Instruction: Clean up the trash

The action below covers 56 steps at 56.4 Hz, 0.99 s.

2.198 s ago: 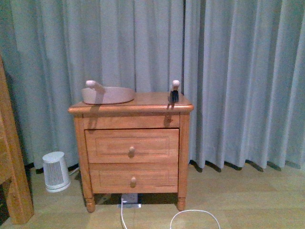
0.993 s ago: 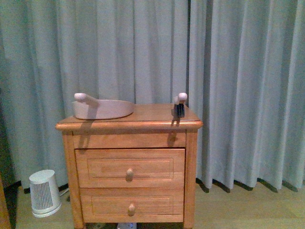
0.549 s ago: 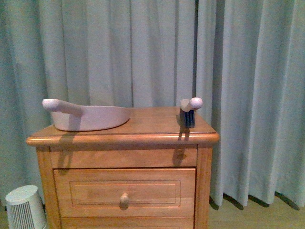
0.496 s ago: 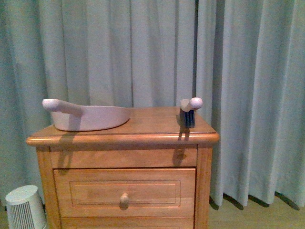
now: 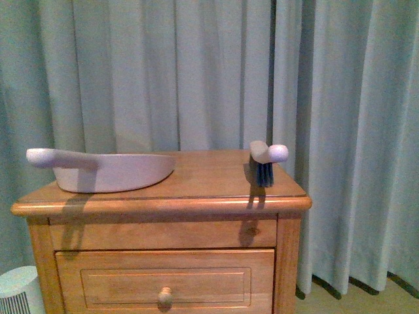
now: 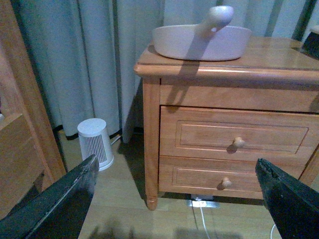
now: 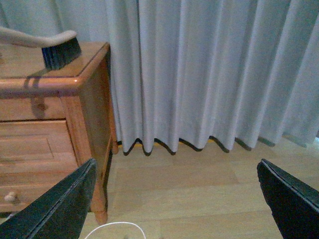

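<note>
A small wooden counter with 2 drawers, each with 1 round knob, stood in front of a pale blue-grey curtain. On its top, toward the robot's left, lay a beige-pink dustpan with its handle pointing left. Near the right edge, well apart from the dustpan, a brush stood on its dark bristles, its pale handle pointing toward the robot. The trash could not be made out in any of the 3 views. The left claw was spread wide and held nothing. Its 2 dark fingers showed at the lower corners of the left wrist view, low in front of the counter. The right claw was spread just as wide and also held nothing. It faced the counter's right side, the curtain and the wooden floor. A small white appliance with a slotted front stood on the floor near the counter's left leg, close to the curtain. A white cable lay looped on the floor by the counter's right front leg. A tall piece of wooden furniture stood further to the left.
</note>
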Motion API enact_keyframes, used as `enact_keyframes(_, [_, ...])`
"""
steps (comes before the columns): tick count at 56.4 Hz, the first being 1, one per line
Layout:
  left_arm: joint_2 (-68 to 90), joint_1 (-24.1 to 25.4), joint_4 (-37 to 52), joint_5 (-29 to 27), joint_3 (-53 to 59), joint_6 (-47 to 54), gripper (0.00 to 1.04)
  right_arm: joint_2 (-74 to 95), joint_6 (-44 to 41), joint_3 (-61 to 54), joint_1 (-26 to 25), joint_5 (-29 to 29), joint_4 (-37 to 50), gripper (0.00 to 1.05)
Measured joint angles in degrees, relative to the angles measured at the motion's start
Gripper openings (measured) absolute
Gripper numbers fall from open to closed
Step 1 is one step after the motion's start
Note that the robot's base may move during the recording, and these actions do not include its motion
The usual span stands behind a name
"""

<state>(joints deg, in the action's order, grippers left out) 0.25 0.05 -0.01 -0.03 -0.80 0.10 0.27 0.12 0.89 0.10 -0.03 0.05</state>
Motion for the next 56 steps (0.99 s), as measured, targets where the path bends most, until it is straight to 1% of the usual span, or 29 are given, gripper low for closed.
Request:
enact_keyframes(38, [0.0, 0.0, 0.0, 0.0, 0.0, 0.0, 0.97, 0.0, 0.0, 0.0, 0.0, 0.0, 0.0, 0.97])
enact_keyframes(41, [1.3, 0.2, -2.3, 0.2, -0.7, -2.3, 0.97, 0.0, 0.0, 0.0, 0.0, 0.0, 0.0, 0.97])
enact_keyframes(44, [6.8, 0.7, -2.3, 1.1, -2.0, -5.5, 0.97, 0.0, 0.0, 0.0, 0.0, 0.0, 0.0, 0.97])
enact_keyframes(47, [14.0, 1.2, 1.7, 2.0, -3.6, -6.1, 0.97, 0.0, 0.0, 0.0, 0.0, 0.0, 0.0, 0.97])
enact_keyframes(52, [25.7, 1.6, 8.4, 3.6, -8.5, -4.4, 0.97, 0.0, 0.0, 0.0, 0.0, 0.0, 0.0, 0.97])
enact_keyframes(56, [35.4, 1.6, 11.9, 3.9, -14.4, -1.9, 0.97, 0.0, 0.0, 0.0, 0.0, 0.0, 0.0, 0.97])
